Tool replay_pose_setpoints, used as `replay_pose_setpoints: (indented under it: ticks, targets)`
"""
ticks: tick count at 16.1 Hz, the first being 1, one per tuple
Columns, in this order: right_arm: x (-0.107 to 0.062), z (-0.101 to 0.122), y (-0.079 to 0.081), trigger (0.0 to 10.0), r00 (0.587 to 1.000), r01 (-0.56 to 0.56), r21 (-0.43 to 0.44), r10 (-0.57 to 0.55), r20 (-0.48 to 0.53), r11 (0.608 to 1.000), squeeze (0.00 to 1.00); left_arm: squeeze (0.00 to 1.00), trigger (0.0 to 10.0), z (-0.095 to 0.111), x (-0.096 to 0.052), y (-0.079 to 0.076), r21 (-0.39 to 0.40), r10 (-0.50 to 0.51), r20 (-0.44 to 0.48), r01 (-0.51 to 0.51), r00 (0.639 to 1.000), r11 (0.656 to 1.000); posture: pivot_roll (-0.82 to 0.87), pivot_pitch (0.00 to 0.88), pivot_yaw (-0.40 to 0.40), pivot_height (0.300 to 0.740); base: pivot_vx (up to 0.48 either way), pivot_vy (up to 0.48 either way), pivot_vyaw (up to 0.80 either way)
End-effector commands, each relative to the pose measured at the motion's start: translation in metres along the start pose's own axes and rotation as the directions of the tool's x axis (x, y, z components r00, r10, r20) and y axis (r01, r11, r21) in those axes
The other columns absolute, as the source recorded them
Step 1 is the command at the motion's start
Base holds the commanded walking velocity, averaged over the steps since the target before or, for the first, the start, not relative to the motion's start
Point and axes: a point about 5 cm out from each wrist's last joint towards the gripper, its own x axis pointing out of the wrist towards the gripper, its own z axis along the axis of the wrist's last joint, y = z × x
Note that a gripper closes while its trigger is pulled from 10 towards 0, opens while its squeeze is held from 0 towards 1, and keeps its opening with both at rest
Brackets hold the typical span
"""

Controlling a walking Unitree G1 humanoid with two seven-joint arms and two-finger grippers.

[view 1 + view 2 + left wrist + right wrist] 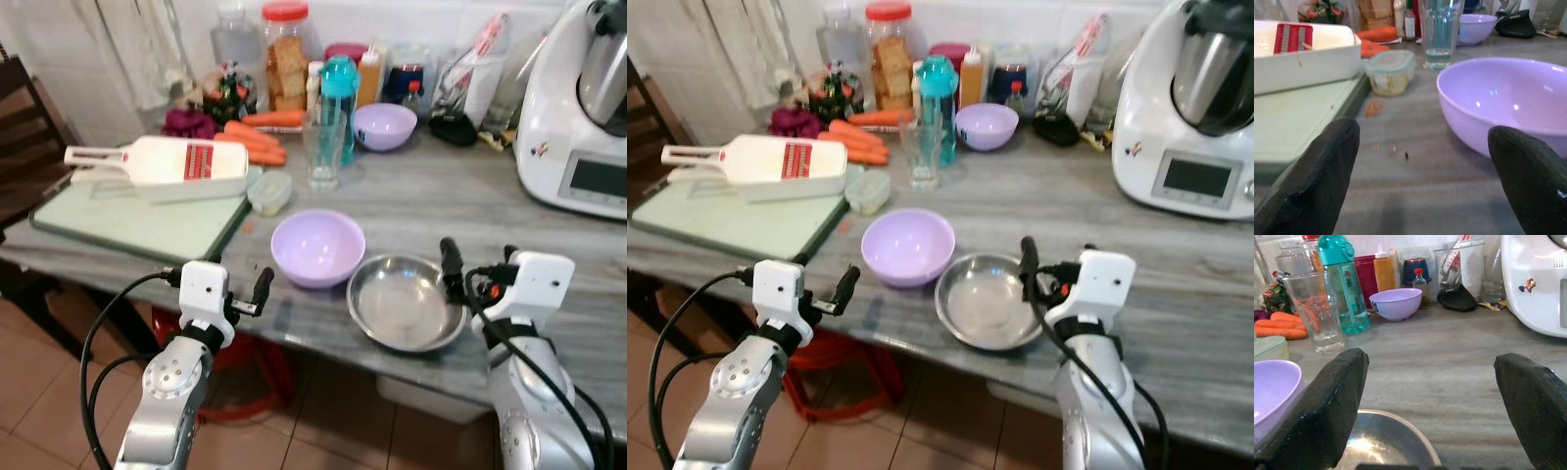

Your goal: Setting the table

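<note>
A lilac bowl point(316, 246) sits near the front edge of the grey counter point(460, 206), with a steel bowl point(406, 303) touching it on the right. A second lilac bowl point(384, 125) stands further back beside a clear glass point(323, 150). My left gripper point(257, 291) hovers open at the counter's front edge, just left of the near lilac bowl point(1508, 105). My right gripper point(460, 271) is open at the steel bowl's right rim, only its left finger by the bowl point(1382, 443).
A green cutting board point(127, 220) carries a white slicer point(162, 162) at the left. Carrots point(260, 137), jars, a teal bottle point(338, 98) and a small lidded tub point(268, 191) crowd the back. A white kitchen machine point(578, 108) stands at the right. A dark chair point(24, 137) is left.
</note>
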Motion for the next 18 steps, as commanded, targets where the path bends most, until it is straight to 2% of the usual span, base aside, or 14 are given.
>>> replay_pose_setpoints:
  ticks: [1,6,9,11,12,17,18]
  targets:
    - [0.001,-0.001,0.000,10.0,1.000,0.000,0.012,0.000,-0.002,1.000,0.00,0.00,10.0,-0.003,-0.001,0.003,0.015,0.015,-0.013,-0.014,1.000,1.000,-0.07,0.000,0.043,0.740,-0.296,0.000,0.00]
    - [0.004,0.000,-0.002,10.0,1.000,0.015,0.020,-0.015,0.012,1.000,0.00,0.00,10.0,-0.005,-0.001,0.003,0.017,0.015,-0.015,-0.015,1.000,1.000,-0.07,0.000,0.042,0.740,-0.319,0.000,0.00]
    - [0.004,0.000,-0.002,10.0,1.000,0.004,0.054,-0.005,0.017,0.999,0.00,0.00,10.0,-0.005,-0.001,0.003,0.017,0.008,-0.015,-0.008,1.000,1.000,-0.07,0.000,0.044,0.740,-0.328,0.000,0.00]
    - [0.003,-0.003,-0.005,10.0,0.999,0.034,0.046,-0.034,-0.004,0.998,0.00,0.00,10.0,-0.006,-0.002,0.002,0.020,0.004,-0.017,-0.004,1.000,1.000,-0.07,0.000,0.048,0.740,-0.332,0.000,0.00]
    - [0.004,-0.005,-0.007,10.0,0.997,0.072,0.003,-0.072,-0.011,0.997,0.00,0.00,10.0,-0.007,-0.002,0.001,0.020,0.000,-0.018,0.000,1.000,1.000,-0.07,0.000,0.047,0.740,-0.330,0.000,0.00]
    - [0.002,-0.010,-0.008,10.0,0.997,0.074,-0.069,-0.075,-0.014,0.995,0.00,0.00,10.0,-0.008,-0.003,-0.001,0.023,-0.011,-0.020,0.011,1.000,1.000,-0.08,0.000,0.051,0.740,-0.332,0.000,0.00]
    - [0.001,-0.012,-0.007,10.0,0.995,0.086,-0.037,-0.088,-0.040,0.996,0.00,0.00,10.0,-0.009,-0.003,-0.001,0.026,-0.016,-0.023,0.017,1.000,1.000,-0.08,0.000,0.052,0.740,-0.330,0.000,0.00]
